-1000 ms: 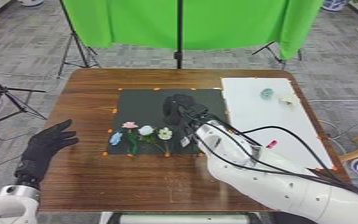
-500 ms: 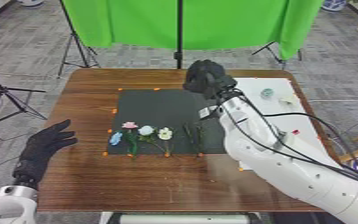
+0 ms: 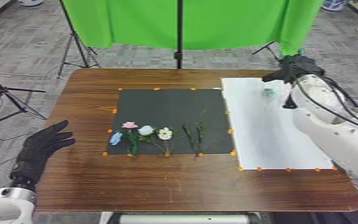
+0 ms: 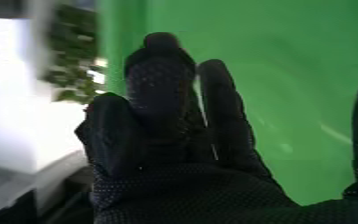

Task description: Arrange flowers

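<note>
Four flower heads sit close together in the near left part of the black mat (image 3: 168,107) on the brown table (image 3: 149,187). The blue flower (image 3: 115,138) is nearest the mat's left edge, with the pink flower (image 3: 129,125) just beside it and a little farther back. Next comes the white flower (image 3: 146,130), then the cream flower (image 3: 165,134), and green stems run from the group toward the mat's near edge. Two dark green stems (image 3: 200,135) lie side by side to the right of the cream flower, slightly apart from each other.

The white sheet (image 3: 260,145) covers the table along the right of the mat. Near its far end is a pale teal flower (image 3: 268,92), near the right robot hand (image 3: 300,68), which is above the far right part of the table. In the right wrist view, the fingers of the right robot hand (image 4: 171,130) are extended, some close together, with a wide space between them and the thumb.

The left robot hand (image 3: 40,147) is by the table's left edge, well apart from the flowers, its fingers loosely extended and apart. Orange markers (image 3: 167,155) dot the mat's border. A green curtain (image 3: 233,25) hangs beyond the table.
</note>
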